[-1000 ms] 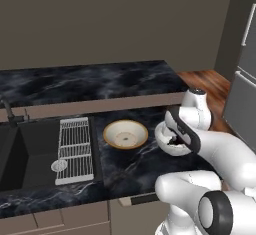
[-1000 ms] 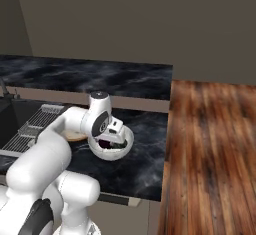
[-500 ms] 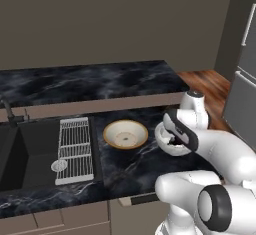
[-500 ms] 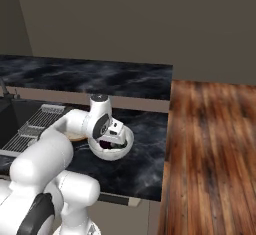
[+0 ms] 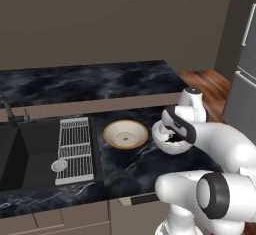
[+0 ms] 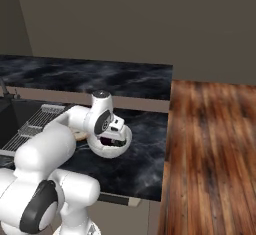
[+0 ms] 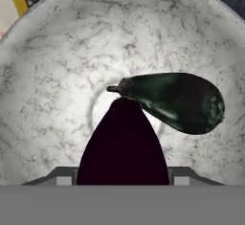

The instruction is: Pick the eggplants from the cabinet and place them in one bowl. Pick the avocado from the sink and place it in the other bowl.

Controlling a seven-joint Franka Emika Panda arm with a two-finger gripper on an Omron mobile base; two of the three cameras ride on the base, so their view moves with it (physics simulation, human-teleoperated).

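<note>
**Second eggplant over the white bowl: handling and blind spots**

The claw (image 6: 114, 138) hangs directly over the white bowl (image 5: 167, 143) on the worktop (image 5: 125, 164). In the hand view, a dark eggplant (image 7: 123, 145) sits between the jaws, held at a middling width, its narrow end pointing into the bowl. A second eggplant (image 7: 174, 100) already lies on the floor of the bowl, just beyond the tip of the held one.

Handling, as a judgement: an eggplant is firm, fairly light and smooth-skinned, so it can slide under a loose grip. The thick belly is the best place to grasp; the tapered neck gives less purchase. Released from low over the bowl, it should settle beside the other rather than bounce out.

The tan bowl (image 5: 125, 134) stands just beside the white bowl, on the sink (image 5: 20, 154) side.

Hard to make out: the fingertips are covered by the held eggplant. From both base views the arm blocks most of the white bowl's inside. The avocado cannot be made out in the sink.
</note>
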